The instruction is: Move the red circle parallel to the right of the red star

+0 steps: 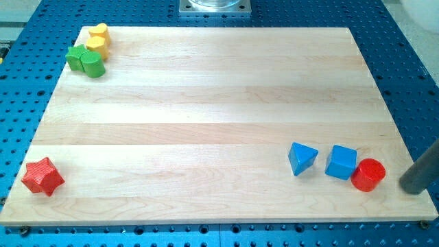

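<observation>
The red circle [368, 174] sits near the counter's [219, 89] bottom right corner, touching or all but touching the blue cube [341, 162] on its left, with the blue triangle-like block [302, 158] just beyond that. The red star [42, 176] lies at the bottom left corner, well apart, so nearly the whole bottom edge separates the two.

My tip [413, 190] is at the right edge, just beside the circle on its right and slightly lower. I judge that placement deliberate: from there a leftward push would send the circle toward the star. The circle and star already lie at about the same level along the bottom edge, so the travel looks mostly sideways.

The trouble is the cube and the triangle block, which stand in the direct line; I would steer the circle below them.

There is no pincer on this rig, only the rod, so nothing spreads or pinches.

The yellow [98, 39] and green blocks [86, 60] cluster at the top left corner, out of the way.
</observation>
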